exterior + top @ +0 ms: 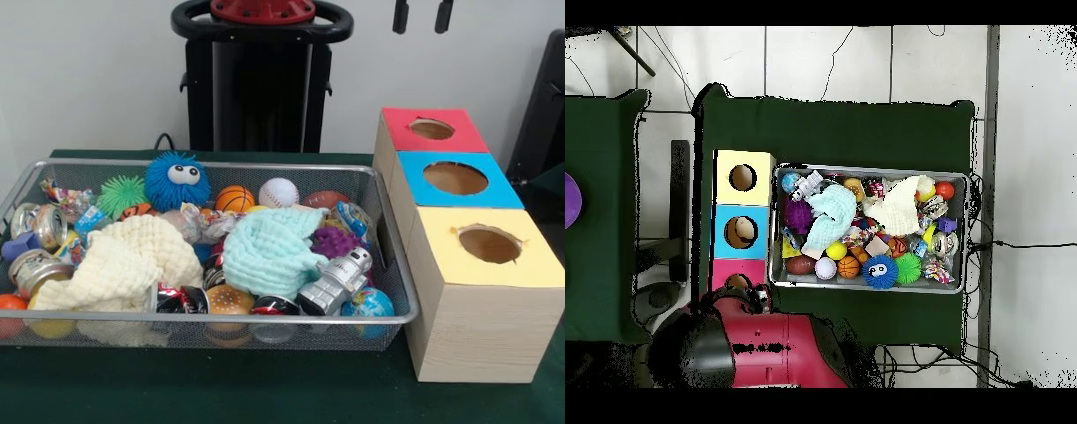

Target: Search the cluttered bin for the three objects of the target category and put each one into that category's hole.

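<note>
A wire mesh bin (265, 315) (865, 168) on the green table is full of clutter. It holds a basketball (235, 199), a baseball (279, 193), a brown football (324, 200), a blue fuzzy ball with eyes (177, 180), a green spiky ball (122, 193), a purple spiky ball (335, 240) and a globe ball (371, 305). A cream cloth (124, 261) and a mint cloth (269, 252) cover other items. Only my gripper's (423, 16) two black tips show at the top edge, apart and empty, high above the boxes.
Beside the bin stand three wooden boxes with round holes: red top (468, 137) (725, 270), blue top (415, 168) (725, 232), yellow top (441, 256) (743, 160). A silver toy robot (338, 281), a burger toy (229, 300) and several cans (40, 225) also lie in the bin.
</note>
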